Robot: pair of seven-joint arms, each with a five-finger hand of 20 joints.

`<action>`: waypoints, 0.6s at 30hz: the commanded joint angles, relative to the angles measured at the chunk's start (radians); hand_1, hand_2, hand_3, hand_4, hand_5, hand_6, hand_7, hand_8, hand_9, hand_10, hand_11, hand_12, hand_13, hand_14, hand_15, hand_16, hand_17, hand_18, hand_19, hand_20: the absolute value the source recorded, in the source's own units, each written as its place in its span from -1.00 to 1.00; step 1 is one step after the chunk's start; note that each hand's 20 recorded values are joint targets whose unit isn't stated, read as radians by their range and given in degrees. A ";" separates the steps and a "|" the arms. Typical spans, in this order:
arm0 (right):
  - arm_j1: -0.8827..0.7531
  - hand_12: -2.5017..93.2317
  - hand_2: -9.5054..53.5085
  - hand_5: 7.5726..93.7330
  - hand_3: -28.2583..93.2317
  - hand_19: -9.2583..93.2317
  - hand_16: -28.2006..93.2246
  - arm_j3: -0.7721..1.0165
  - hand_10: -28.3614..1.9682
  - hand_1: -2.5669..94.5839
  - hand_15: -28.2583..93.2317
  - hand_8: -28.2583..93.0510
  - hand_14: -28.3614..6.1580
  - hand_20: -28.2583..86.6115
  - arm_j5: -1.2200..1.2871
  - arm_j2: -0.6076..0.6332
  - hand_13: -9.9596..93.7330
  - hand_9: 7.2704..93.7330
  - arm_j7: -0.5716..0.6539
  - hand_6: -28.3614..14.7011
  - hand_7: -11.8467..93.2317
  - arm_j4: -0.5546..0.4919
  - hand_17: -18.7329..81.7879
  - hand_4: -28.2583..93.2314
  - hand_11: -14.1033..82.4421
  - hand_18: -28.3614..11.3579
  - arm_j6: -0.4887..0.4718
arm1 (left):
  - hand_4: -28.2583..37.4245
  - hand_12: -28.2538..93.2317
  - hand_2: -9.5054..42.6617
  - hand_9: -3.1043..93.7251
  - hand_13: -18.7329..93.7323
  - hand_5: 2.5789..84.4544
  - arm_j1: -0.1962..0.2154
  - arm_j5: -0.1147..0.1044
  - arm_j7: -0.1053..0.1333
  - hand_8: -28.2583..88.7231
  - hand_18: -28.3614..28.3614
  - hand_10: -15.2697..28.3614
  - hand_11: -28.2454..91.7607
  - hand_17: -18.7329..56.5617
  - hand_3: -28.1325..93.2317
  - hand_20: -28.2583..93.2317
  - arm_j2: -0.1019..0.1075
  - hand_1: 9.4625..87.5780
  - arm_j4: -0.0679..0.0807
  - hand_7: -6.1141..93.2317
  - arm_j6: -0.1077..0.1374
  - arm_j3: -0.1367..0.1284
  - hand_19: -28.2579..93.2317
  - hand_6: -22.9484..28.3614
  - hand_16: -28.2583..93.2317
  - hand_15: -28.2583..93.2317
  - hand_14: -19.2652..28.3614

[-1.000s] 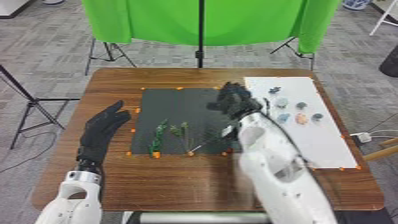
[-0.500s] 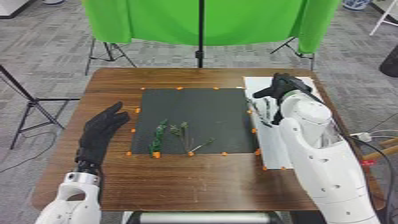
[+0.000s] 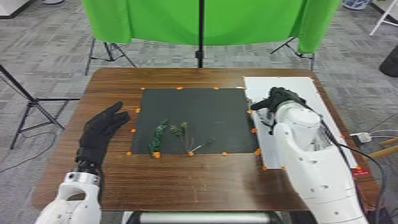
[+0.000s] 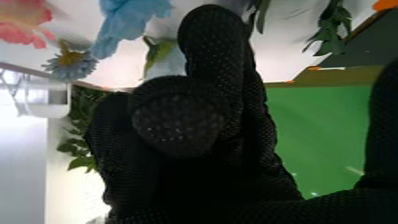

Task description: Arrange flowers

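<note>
In the head view my right hand (image 3: 282, 97) is over the white sheet (image 3: 306, 85), at the table's right side. Its fingers are loosely bent, with nothing seen between them and the thumb. My arm and hand cover most flowers there. In the right wrist view, around my right hand (image 4: 213, 55), are a light blue flower (image 4: 127, 22), a pink flower (image 4: 21, 21), a small grey-blue flower (image 4: 70, 64) and a leafy green stem (image 4: 334, 25). Green stems (image 3: 160, 136) lie on the dark mat's (image 3: 194, 110) near part. My left hand (image 3: 105, 121) is held above the table, left of the mat, fingers straight.
Orange markers (image 3: 157, 155) line the mat and sheet. Brown wood (image 3: 169, 182) surrounds both. A green cloth (image 3: 240, 22) hangs behind the table, with black stands near it. A cable (image 3: 380, 172) hangs beside my right arm.
My right hand has moved from over the dark mat to the right, over the white sheet, and down. The left hand has kept still.
</note>
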 commanded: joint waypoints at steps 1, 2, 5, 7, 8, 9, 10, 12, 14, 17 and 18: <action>-0.070 -0.37 -1.00 0.67 0.25 1.00 0.01 -0.040 -0.10 -0.43 0.36 -0.63 0.45 0.39 -0.137 -0.021 0.99 0.83 -0.070 0.02 -0.54 0.034 0.69 -0.74 0.09 -0.05 0.029 | -0.76 -0.32 -0.77 0.03 0.00 0.08 0.003 0.002 -0.016 -0.61 0.45 0.32 -0.28 -0.28 0.55 -0.11 -0.007 -0.66 0.005 -0.71 -0.016 0.000 -0.37 0.01 -0.48 -0.33 0.52; -0.077 -0.37 -1.00 0.68 0.25 1.00 0.01 -0.049 -0.09 -0.39 0.36 -0.63 0.45 0.38 -0.162 -0.023 0.99 0.83 -0.082 0.03 -0.53 0.037 0.70 -0.75 0.09 -0.05 0.029 | -0.76 -0.32 -0.77 0.03 0.00 0.08 0.003 0.003 -0.016 -0.61 0.45 0.32 -0.28 -0.28 0.55 -0.11 -0.008 -0.66 0.006 -0.71 -0.016 0.000 -0.37 0.01 -0.48 -0.33 0.52; -0.094 -0.37 -1.00 0.70 0.21 1.00 0.00 -0.078 -0.06 -0.28 0.36 -0.62 0.48 0.37 -0.214 -0.032 1.00 0.83 -0.118 0.04 -0.51 0.051 0.71 -0.74 0.10 -0.03 0.032 | -0.76 -0.32 -0.77 0.03 0.00 0.08 0.000 0.003 -0.019 -0.61 0.45 0.32 -0.28 -0.28 0.55 -0.11 -0.009 -0.66 0.007 -0.71 -0.019 0.001 -0.37 0.01 -0.48 -0.33 0.52; -0.103 -0.37 -1.00 0.70 0.21 1.00 0.00 -0.087 -0.04 -0.21 0.36 -0.62 0.50 0.36 -0.242 -0.042 1.00 0.84 -0.139 0.05 -0.49 0.063 0.71 -0.73 0.11 -0.01 0.044 | -0.76 -0.32 -0.78 0.03 0.00 0.08 0.000 0.005 -0.019 -0.61 0.45 0.32 -0.28 -0.28 0.55 -0.11 -0.011 -0.66 0.008 -0.72 -0.023 0.002 -0.37 0.01 -0.48 -0.33 0.52; -0.107 -0.37 -1.00 0.71 0.22 1.00 -0.01 -0.088 -0.03 -0.18 0.37 -0.62 0.50 0.36 -0.248 -0.048 1.00 0.84 -0.139 0.07 -0.48 0.066 0.72 -0.72 0.11 -0.01 0.042 | -0.76 -0.32 -0.78 0.03 0.00 0.08 -0.001 0.005 -0.019 -0.61 0.45 0.32 -0.28 -0.28 0.55 -0.11 -0.010 -0.65 0.008 -0.72 -0.025 0.003 -0.37 0.01 -0.48 -0.33 0.52; -0.110 -0.37 -1.00 0.71 0.23 1.00 -0.01 -0.091 -0.01 -0.15 0.37 -0.62 0.51 0.36 -0.251 -0.052 1.00 0.84 -0.137 0.08 -0.47 0.072 0.72 -0.72 0.12 0.00 0.055 | -0.76 -0.32 -0.78 0.03 0.00 0.08 -0.001 0.006 -0.019 -0.61 0.45 0.32 -0.28 -0.28 0.55 -0.11 -0.012 -0.66 0.009 -0.72 -0.025 0.003 -0.37 0.01 -0.48 -0.33 0.52; -0.113 -0.38 -1.00 0.71 0.23 1.00 -0.01 -0.086 -0.01 -0.14 0.37 -0.63 0.51 0.36 -0.257 -0.059 1.00 0.84 -0.146 0.09 -0.47 0.079 0.73 -0.72 0.12 0.00 0.065 | -0.76 -0.32 -0.78 0.03 0.00 0.08 -0.002 0.007 -0.018 -0.61 0.45 0.32 -0.28 -0.28 0.56 -0.11 -0.012 -0.66 0.009 -0.72 -0.025 0.003 -0.37 0.01 -0.48 -0.33 0.52; -0.115 -0.38 -1.00 0.72 0.26 1.00 -0.03 -0.082 0.03 -0.07 0.40 -0.63 0.52 0.37 -0.244 -0.068 1.00 0.86 -0.137 0.11 -0.44 0.091 0.74 -0.72 0.14 0.01 0.075 | -0.76 -0.32 -0.79 0.03 0.00 0.08 -0.003 0.006 -0.017 -0.61 0.45 0.32 -0.28 -0.28 0.55 -0.11 -0.012 -0.65 0.010 -0.72 -0.025 0.003 -0.37 0.01 -0.48 -0.33 0.52; -0.115 -0.38 -1.00 0.76 0.22 1.00 -0.08 -0.060 0.07 0.07 0.45 -0.42 0.54 0.39 -0.187 -0.085 1.00 0.89 -0.118 0.14 -0.40 0.103 0.76 -0.68 0.16 0.01 0.072 | -0.77 -0.32 -0.79 0.03 0.00 0.08 -0.005 0.000 -0.013 -0.60 0.45 0.32 -0.29 -0.28 0.55 -0.11 -0.012 -0.65 0.012 -0.72 -0.023 0.005 -0.37 0.01 -0.48 -0.33 0.52; -0.125 -0.40 -1.00 0.83 0.10 1.00 -0.11 -0.036 0.13 0.34 0.50 -0.21 0.56 0.40 -0.126 -0.092 1.00 0.94 -0.101 0.17 -0.38 0.108 0.79 -0.59 0.17 0.02 0.111 | -0.77 -0.32 -0.78 0.02 0.00 0.07 -0.004 0.000 -0.013 -0.60 0.45 0.32 -0.29 -0.28 0.55 -0.11 -0.015 -0.66 0.012 -0.72 -0.023 0.004 -0.37 0.01 -0.48 -0.33 0.52; -0.129 -0.40 -1.00 0.84 0.14 1.00 -0.12 -0.030 0.14 0.34 0.51 -0.20 0.56 0.41 -0.101 -0.090 1.00 0.95 -0.093 0.17 -0.37 0.102 0.80 -0.59 0.18 0.02 0.120 | -0.78 -0.32 -0.78 0.02 0.00 0.07 -0.002 0.000 -0.013 -0.60 0.45 0.31 -0.29 -0.28 0.55 -0.11 -0.016 -0.66 0.012 -0.72 -0.025 0.003 -0.37 0.01 -0.48 -0.33 0.52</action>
